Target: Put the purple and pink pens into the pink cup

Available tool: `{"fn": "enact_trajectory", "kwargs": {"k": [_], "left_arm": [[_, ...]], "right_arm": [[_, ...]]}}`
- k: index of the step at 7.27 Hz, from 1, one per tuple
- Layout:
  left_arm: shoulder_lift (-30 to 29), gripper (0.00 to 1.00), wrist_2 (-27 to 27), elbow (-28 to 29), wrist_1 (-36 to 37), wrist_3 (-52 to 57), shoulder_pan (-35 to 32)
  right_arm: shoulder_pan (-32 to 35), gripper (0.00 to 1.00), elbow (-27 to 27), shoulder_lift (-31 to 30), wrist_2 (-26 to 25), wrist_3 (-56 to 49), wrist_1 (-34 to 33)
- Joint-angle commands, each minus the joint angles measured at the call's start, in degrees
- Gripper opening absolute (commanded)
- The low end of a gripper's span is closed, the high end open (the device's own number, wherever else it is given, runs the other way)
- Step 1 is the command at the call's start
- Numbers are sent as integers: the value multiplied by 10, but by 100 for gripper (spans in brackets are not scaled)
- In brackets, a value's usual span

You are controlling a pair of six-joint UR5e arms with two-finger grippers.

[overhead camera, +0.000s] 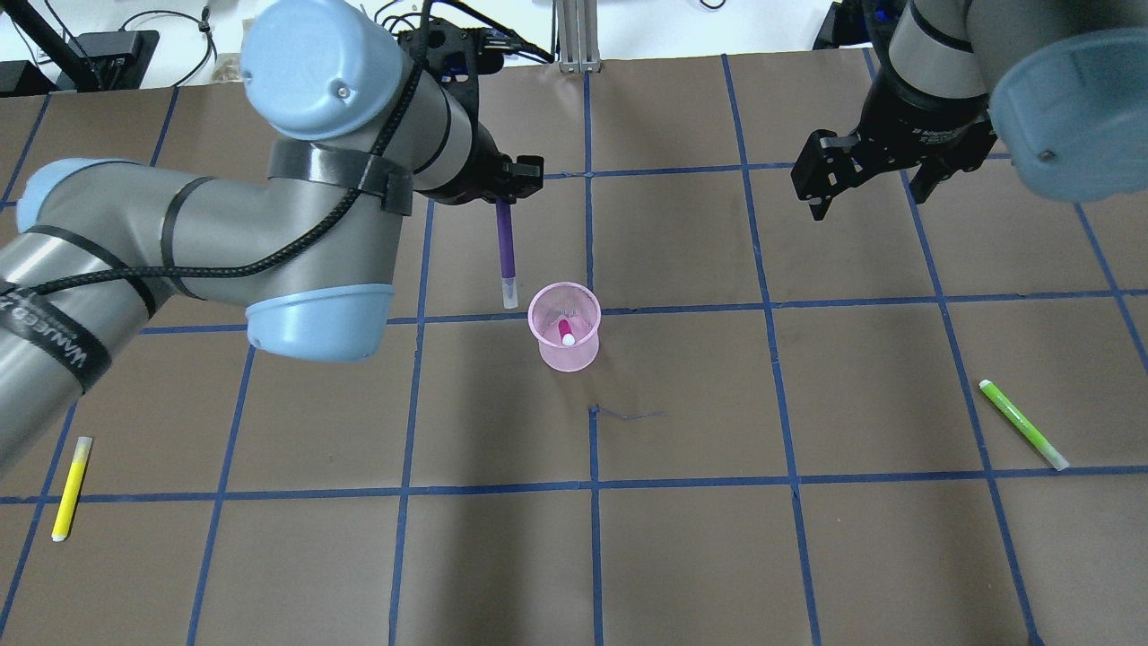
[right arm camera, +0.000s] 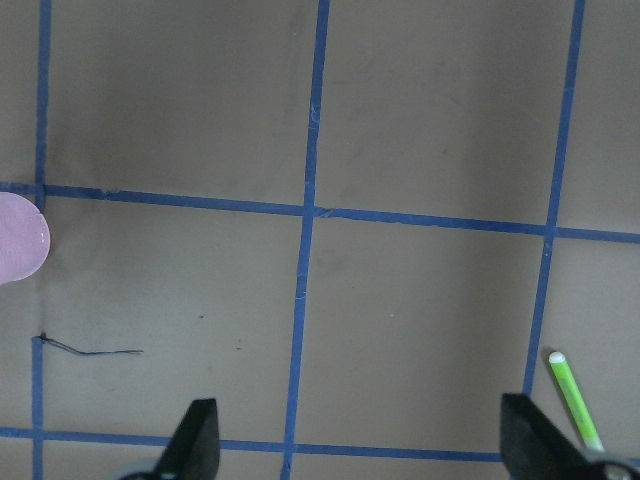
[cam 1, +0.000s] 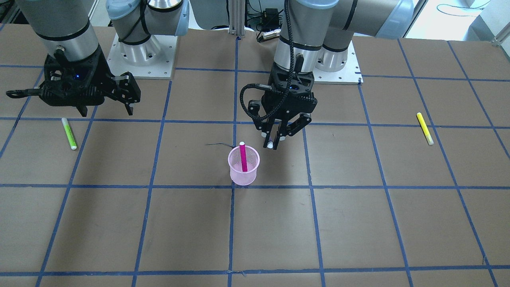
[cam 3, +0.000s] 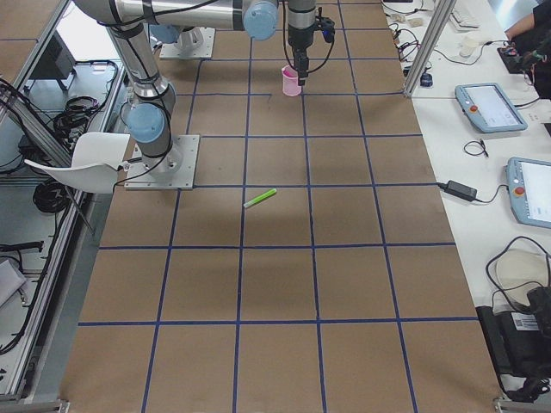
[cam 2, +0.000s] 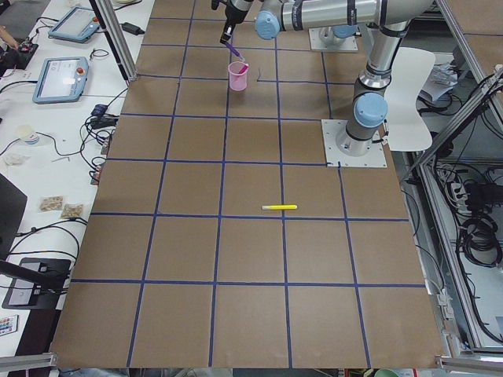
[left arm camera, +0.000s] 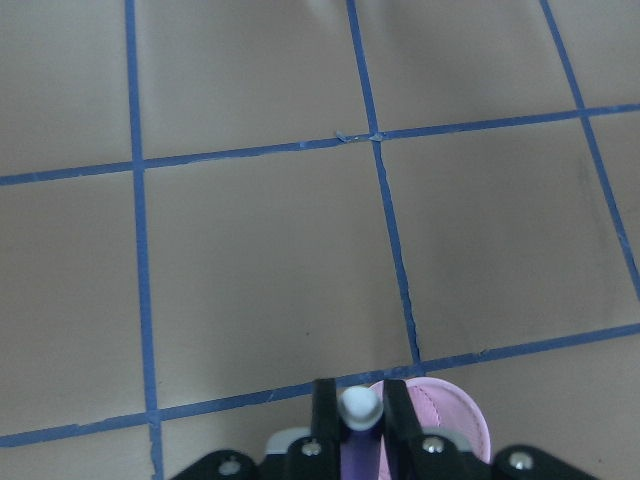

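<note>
Nearest the front camera: pink cup (cam 1: pixel 244 175) upright, pink pen (cam 1: pixel 243 157) standing inside, half of task done | just behind: left gripper (cam 1: pixel 274 137) closed on purple pen (overhead camera: pixel 506 251), tip down, beside cup rim, not yet over mouth, insertion judged outstanding | farthest: right gripper (right arm camera: pixel 360 440) spread wide, empty

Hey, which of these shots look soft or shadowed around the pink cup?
Left wrist view: purple pen and pink cup, close to the lens, look soft. Overhead view: a broad dim shadow crosses the table beside the cup. Front-facing view: the cup looks sharp, without glare.
</note>
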Motion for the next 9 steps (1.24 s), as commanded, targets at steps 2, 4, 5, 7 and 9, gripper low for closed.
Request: {"fn": "enact_trajectory", "kwargs": {"k": [2, 4, 5, 7, 9], "left_arm": [[-52, 0, 0, -7, 80, -7, -19], [-72, 0, 3, -9, 84, -14, -35], [-76, 0, 2, -10, 84, -4, -38], [-78, 0, 4, -11, 84, -3, -39], [-81, 0, 10, -27, 83, 1, -40]], "right_arm": [[2, 100, 5, -46, 24, 91, 40], [-2, 100, 11, -48, 23, 94, 44], [-2, 100, 11, -48, 27, 96, 44], [0, 100, 11, -52, 23, 96, 45], [0, 100, 12, -52, 22, 96, 45]]}}
